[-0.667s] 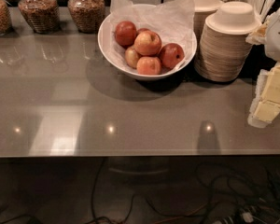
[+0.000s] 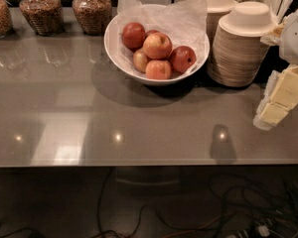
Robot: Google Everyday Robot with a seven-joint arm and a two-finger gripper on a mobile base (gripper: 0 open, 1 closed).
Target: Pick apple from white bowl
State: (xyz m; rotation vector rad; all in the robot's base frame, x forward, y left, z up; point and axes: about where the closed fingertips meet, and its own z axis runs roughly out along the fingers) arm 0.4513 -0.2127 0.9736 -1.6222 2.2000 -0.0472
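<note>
topping the heap in white bowl (image 2: 113, 48), blushed yellow-patched apple (image 2: 157, 45); gripper (image 2: 280, 100) far right, state unclear

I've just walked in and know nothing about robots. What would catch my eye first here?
First, the white bowl at the back middle of the grey table. It is lined with crinkled paper and piled with apples, and the largest, pale orange-red apple sits on top. To its right stand stacks of tan disposable bowls. At the right edge the robot's cream-coloured gripper hangs over the table, well apart from the fruit.
</note>
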